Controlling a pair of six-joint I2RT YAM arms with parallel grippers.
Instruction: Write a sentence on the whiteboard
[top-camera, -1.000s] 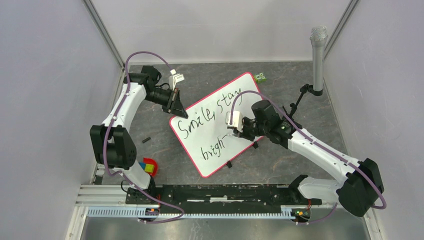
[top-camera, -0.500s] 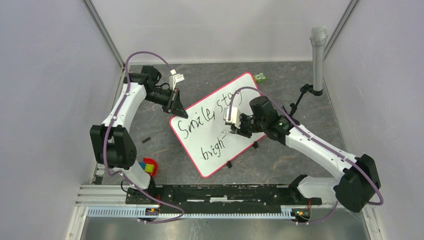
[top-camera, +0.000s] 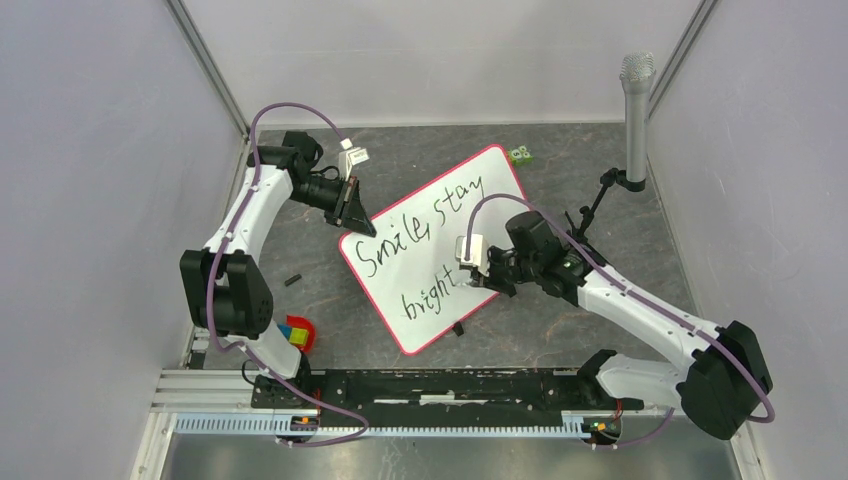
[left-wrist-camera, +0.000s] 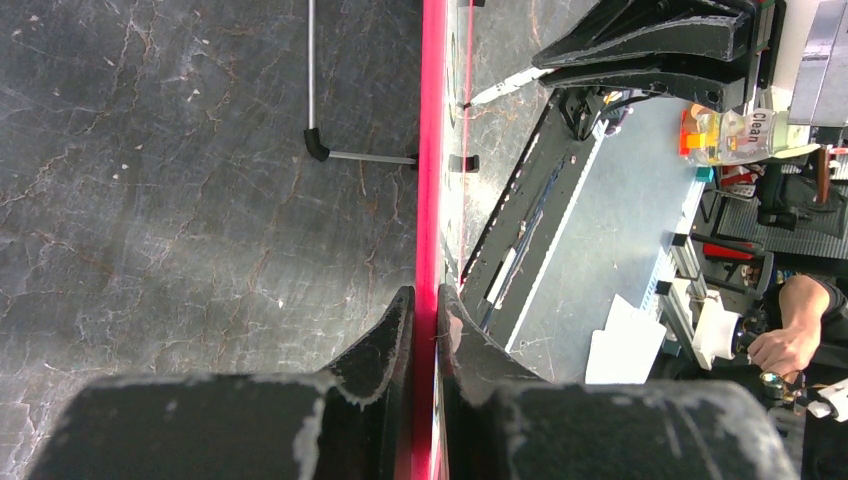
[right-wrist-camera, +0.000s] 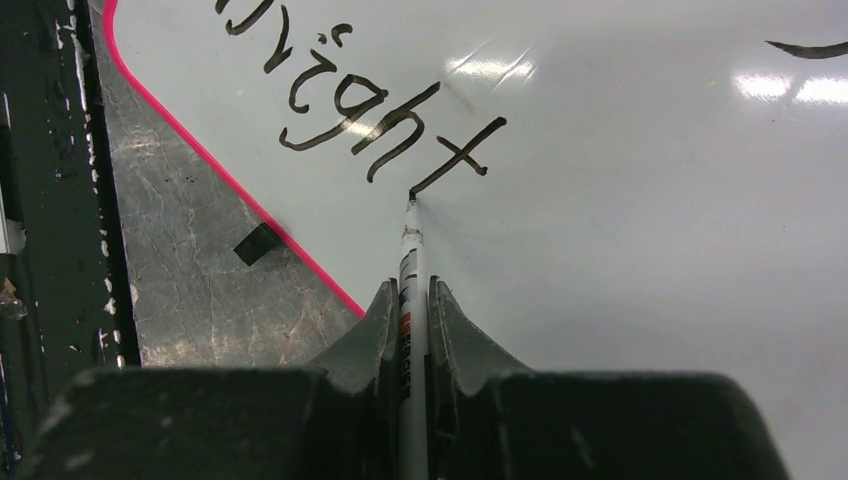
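Whiteboard (top-camera: 432, 256): stands askew, propped at a slant, on the counter (top-camera: 320, 295), the pink edge by its left corner pinched in the left claw (left-wrist-camera: 425, 297). Sentence (right-wrist-camera: 372, 112): reads "Smile, stay bright", with no full stop visible. Marker (right-wrist-camera: 411, 240): clamped in the right claw (right-wrist-camera: 411, 287), long axis straight ahead, tip apparently touching the final "t"; blank board lies just right.

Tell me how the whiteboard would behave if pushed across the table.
Probably stiff: the whiteboard shows a straight edge where the left hand pinches it. Likely light, being thin. Its small black feet may catch, so it might pivot rather than slide.
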